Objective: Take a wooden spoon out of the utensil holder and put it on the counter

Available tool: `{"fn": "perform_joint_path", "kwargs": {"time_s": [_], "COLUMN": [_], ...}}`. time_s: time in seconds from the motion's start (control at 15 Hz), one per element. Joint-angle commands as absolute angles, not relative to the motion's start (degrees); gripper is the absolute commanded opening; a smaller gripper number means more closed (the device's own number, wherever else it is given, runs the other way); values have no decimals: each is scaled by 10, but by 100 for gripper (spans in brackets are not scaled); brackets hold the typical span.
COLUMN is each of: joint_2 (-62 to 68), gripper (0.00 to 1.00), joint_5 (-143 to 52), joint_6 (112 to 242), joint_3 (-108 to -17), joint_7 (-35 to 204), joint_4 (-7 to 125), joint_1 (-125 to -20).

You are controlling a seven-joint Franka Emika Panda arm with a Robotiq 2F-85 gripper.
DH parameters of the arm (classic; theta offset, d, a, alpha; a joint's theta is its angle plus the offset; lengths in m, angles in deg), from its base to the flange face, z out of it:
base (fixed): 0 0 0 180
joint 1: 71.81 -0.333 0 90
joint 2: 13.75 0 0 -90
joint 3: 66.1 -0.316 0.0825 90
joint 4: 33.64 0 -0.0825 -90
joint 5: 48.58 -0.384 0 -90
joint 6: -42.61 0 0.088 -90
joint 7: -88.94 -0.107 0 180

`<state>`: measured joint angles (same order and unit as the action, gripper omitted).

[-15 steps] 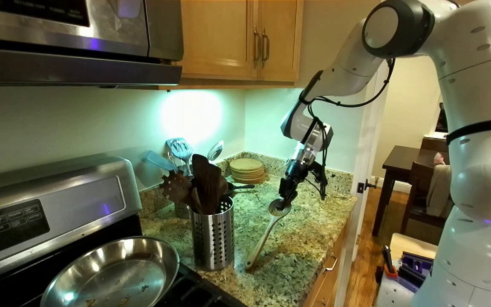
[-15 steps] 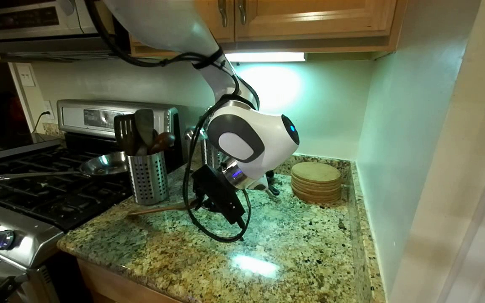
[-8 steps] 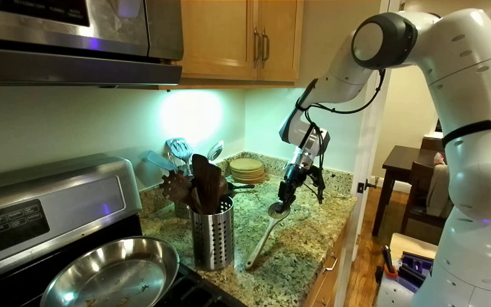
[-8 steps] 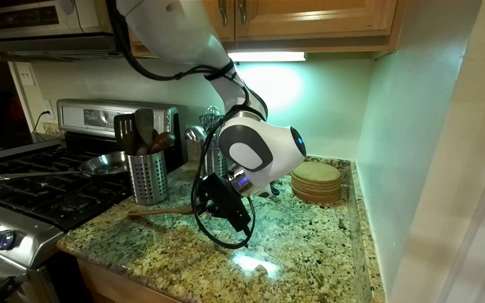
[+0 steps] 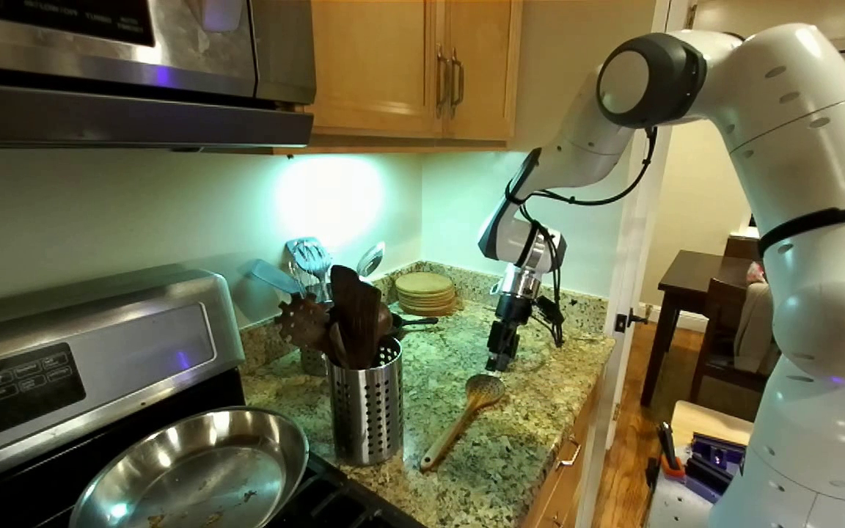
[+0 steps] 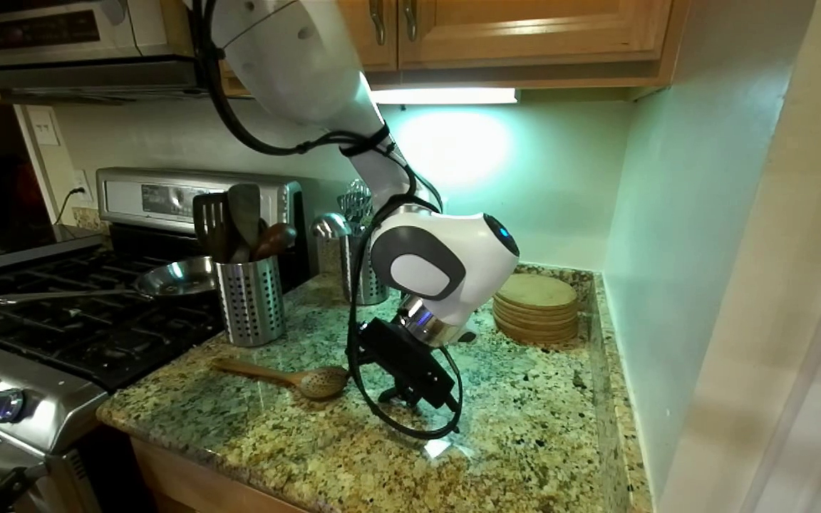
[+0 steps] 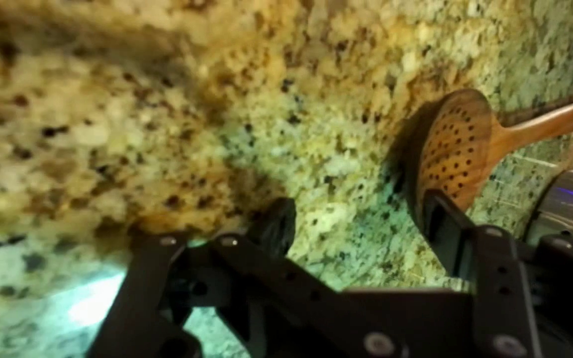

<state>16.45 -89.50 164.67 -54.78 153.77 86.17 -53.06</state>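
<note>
The wooden spoon [image 5: 485, 390], its bowl pierced with small holes, lies on the speckled granite counter [image 6: 524, 434]. Its handle points toward the foot of the utensil holder [image 5: 367, 422], a perforated steel cylinder with dark utensils standing in it. In the wrist view the spoon [image 7: 458, 144] is at the right, outside the gap between the fingers. My gripper [image 7: 360, 213] stands open over the counter with nothing between its fingertips. One finger [image 7: 448, 233] overlaps the rim of the spoon's bowl in that view; whether they touch I cannot tell. The wrist housing mostly hides the fingers in an exterior view.
A steel pan [image 5: 210, 469] sits on the stove beside the holder. Behind are a second perforated holder [image 6: 368, 274] with metal utensils and a stack of round wooden boards [image 6: 535, 310]. Walls close off the back corner, below an upper cabinet [image 5: 393, 70].
The gripper was shut on the spoon's bowl and has opened. The bowl has dropped flat onto the counter. The arm has come lower and the gripper now stands apart from the bowl in an exterior view.
</note>
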Motion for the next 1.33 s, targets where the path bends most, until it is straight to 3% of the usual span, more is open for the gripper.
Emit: {"fn": "perform_joint_path", "kwargs": {"time_s": [0.0,0.8,1.27], "joint_2": [107,-85,-138], "gripper": [98,100,100], "joint_5": [-854,-760,-651], "joint_6": [1729,1993,2060], "joint_3": [-557,-583,-578], "joint_7": [1553,1490,1365], "joint_4": [920,1113,1180], "joint_1": [-533,-562,-589]}}
